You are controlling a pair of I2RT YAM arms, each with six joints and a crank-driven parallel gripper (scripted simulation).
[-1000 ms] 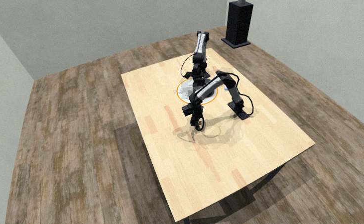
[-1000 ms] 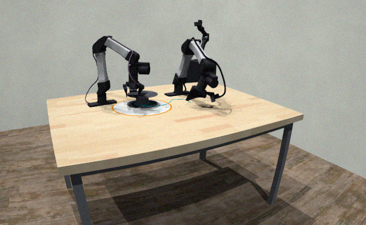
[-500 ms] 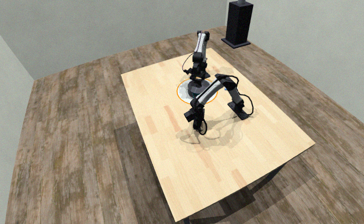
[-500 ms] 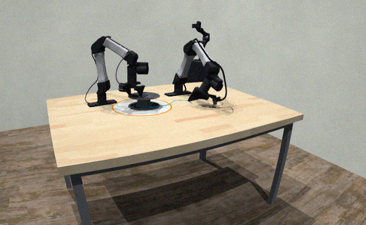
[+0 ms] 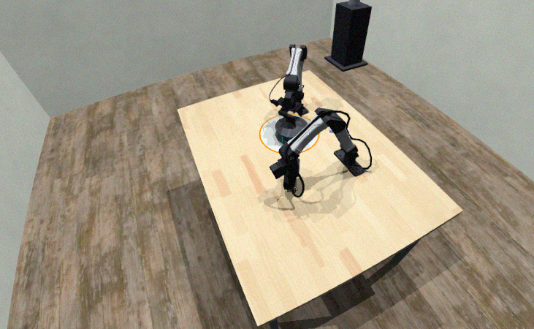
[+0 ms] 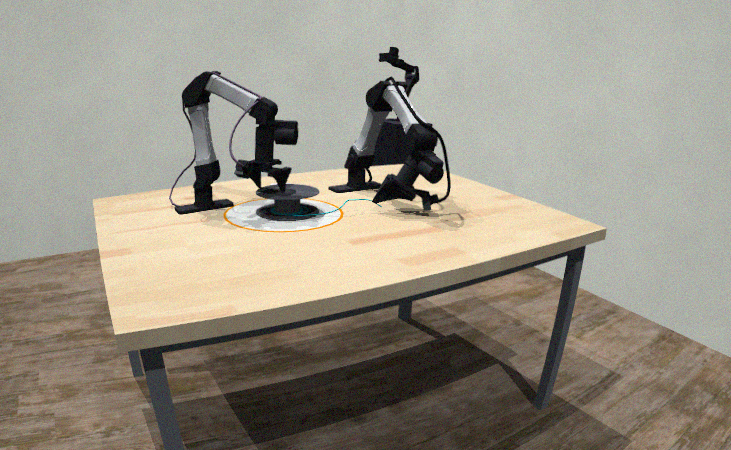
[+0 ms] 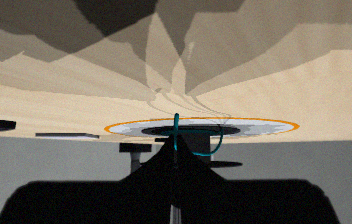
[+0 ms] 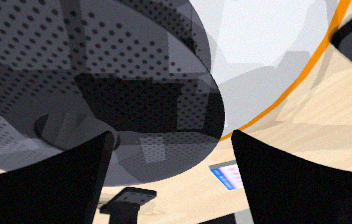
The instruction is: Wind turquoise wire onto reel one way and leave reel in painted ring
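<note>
The reel (image 5: 289,127) (image 6: 307,192) (image 8: 22,45) lies flat inside the painted orange ring (image 5: 259,135) (image 6: 283,230) (image 7: 297,126) (image 8: 302,78). The turquoise wire (image 6: 356,199) (image 7: 176,120) runs from low on the reel's core, across the ring, to the left fingertips. My left gripper (image 6: 376,202) (image 7: 175,137) is shut on the wire, low above the table and beyond the ring. My right gripper (image 6: 272,188) (image 8: 172,133) is open at the upper flange. In the right wrist view one finger overlaps the flange beside its hub hole, the other is just off its edge. Contact cannot be told.
A small coloured card (image 5: 331,131) (image 8: 228,176) lies outside the ring. The right arm's base (image 6: 204,207) stands near the ring. The left arm's base (image 5: 351,162) (image 6: 354,186) stands near the same long table edge.
</note>
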